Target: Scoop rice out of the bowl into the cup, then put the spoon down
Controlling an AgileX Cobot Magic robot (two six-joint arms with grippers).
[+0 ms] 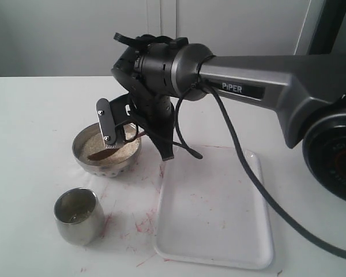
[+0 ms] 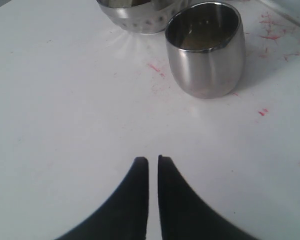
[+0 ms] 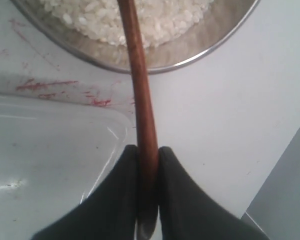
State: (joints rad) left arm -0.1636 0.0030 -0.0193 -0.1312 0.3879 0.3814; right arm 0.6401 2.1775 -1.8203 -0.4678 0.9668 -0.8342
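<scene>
Exterior view: right gripper [image 1: 139,134] hangs over the far-right rim of the bowl [image 1: 106,167], clenched on the handle end of the spoon [image 1: 101,154]. The spoon's long axis runs from the fingers down and away, with the scoop lying low in the rice [image 1: 92,140]. The cup [image 1: 78,216] stands on the table [image 1: 34,115] just beside the bowl, beyond the scoop end and off to one side of the handle line, so my guess is the next carry goes outward past the scoop tip, not back toward the fingers. A white tray [image 1: 213,213] sits under the wrist side.

Left wrist view: left gripper [image 2: 153,160] has its fingers nearly together with nothing between them, well above bare table. The cup [image 2: 205,60] is ahead of those fingers and a bit aside, with the bowl [image 2: 140,17] behind it. There's a pale film in the cup bottom, possibly rice, can't tell. The left arm is nearer the cup, but it's idle.

Right wrist view: fingers [image 3: 120,190] pinch the spoon [image 3: 140,90] at its very end. The handle goes straight ahead over the bowl [image 3: 205,52] rim into the rice [image 3: 160,20], and the scoop is cut off from view. A tray [image 3: 50,150] corner lies just beside the fingers.
</scene>
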